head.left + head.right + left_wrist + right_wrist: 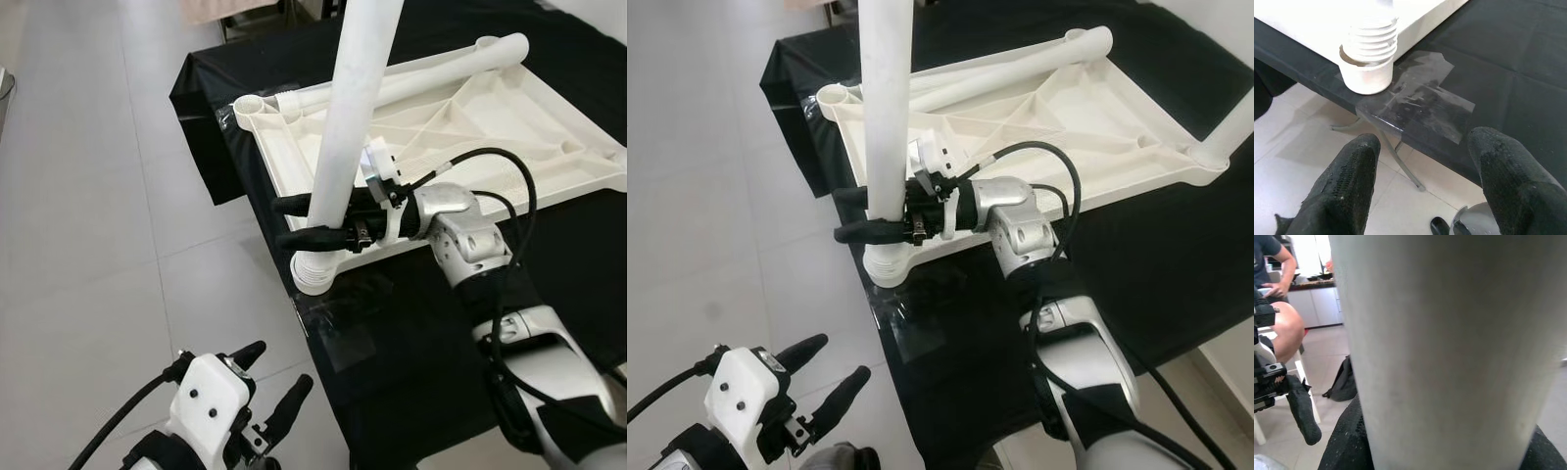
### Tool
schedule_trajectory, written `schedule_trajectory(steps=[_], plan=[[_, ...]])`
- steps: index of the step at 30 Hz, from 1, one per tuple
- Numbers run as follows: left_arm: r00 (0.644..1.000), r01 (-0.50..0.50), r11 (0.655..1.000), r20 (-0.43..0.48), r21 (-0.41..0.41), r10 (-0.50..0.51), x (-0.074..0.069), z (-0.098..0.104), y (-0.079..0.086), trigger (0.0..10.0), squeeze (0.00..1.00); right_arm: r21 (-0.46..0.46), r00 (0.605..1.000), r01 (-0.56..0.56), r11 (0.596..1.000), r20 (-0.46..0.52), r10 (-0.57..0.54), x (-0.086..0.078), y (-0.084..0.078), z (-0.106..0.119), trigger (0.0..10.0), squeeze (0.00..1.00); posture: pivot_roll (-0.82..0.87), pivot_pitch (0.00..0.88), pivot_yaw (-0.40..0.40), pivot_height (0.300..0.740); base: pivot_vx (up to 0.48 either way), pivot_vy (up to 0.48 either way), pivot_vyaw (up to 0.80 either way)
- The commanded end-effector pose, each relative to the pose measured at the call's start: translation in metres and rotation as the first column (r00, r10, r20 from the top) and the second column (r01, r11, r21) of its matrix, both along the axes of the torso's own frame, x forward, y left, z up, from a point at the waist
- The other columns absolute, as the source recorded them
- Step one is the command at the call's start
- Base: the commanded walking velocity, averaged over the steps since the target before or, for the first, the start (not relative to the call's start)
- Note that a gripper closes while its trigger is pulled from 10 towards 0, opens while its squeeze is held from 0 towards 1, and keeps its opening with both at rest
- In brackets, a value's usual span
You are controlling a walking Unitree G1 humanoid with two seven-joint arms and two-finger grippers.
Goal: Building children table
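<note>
Your right gripper (294,220) was clamped on the upright white table leg (351,117), whose ribbed end sat in the corner socket (1367,73) of the upturned white tabletop (490,127) on the black-covered table (411,343). Your left gripper (279,377) hung low over the tiled floor (88,196), fingers apart, holding nothing. The right wrist view caught a seated person (1276,308) beyond the leg, maybe by a kitchen counter.

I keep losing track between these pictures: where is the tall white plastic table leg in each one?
Left eye: white plastic table leg upright, centre.
Right eye: left of centre.
Left wrist: its ribbed threaded end near the top.
Right wrist: close-up.
Shared landmark: right gripper clamping it.
</note>
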State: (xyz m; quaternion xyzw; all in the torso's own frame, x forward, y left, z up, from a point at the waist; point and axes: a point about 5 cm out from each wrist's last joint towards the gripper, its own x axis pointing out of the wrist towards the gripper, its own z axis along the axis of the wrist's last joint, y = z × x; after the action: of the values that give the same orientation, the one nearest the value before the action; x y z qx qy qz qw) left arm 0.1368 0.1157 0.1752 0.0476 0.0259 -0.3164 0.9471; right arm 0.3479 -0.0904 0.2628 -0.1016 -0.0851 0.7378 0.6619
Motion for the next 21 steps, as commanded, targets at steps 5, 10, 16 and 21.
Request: schedule_trajectory(steps=[5, 10, 16, 21], plan=[[0.999, 0.017, 0.999, -0.051, -0.033, -0.018, -0.004, -0.003, -0.002, 10.0, 0.0, -0.073, 0.998, -0.05, 0.996, -0.029, 0.048, 0.001, 0.002, -0.012, 10.0, 0.0, 0.13, 0.314, 0.007, 0.74, 0.0, 0.0, 0.0], [0.998, 0.024, 0.998, -0.058, -0.056, -0.027, -0.005, -0.002, -0.003, 10.0, 0.0, -0.094, 0.994, -0.106, 0.99, -0.031, 0.103, 0.0, 0.011, -0.012, 10.0, 0.0, 0.14, 0.324, -0.001, 0.74, 0.0, 0.0, 0.0], [0.997, 0.028, 0.997, -0.063, -0.075, -0.032, -0.006, -0.001, -0.003, 10.0, 0.0, -0.097, 0.987, -0.16, 0.982, -0.026, 0.159, 0.001, 0.028, -0.007, 10.0, 0.0, 0.15, 0.333, -0.013, 0.74, 0.0, 0.0, 0.0], [0.997, 0.023, 0.997, -0.067, -0.077, -0.028, -0.008, 0.0, -0.003, 10.0, 0.0, -0.099, 0.987, -0.159, 0.982, -0.022, 0.157, 0.004, 0.032, -0.005, 10.0, 0.0, 0.15, 0.339, -0.02, 0.74, 0.0, 0.0, 0.0]])
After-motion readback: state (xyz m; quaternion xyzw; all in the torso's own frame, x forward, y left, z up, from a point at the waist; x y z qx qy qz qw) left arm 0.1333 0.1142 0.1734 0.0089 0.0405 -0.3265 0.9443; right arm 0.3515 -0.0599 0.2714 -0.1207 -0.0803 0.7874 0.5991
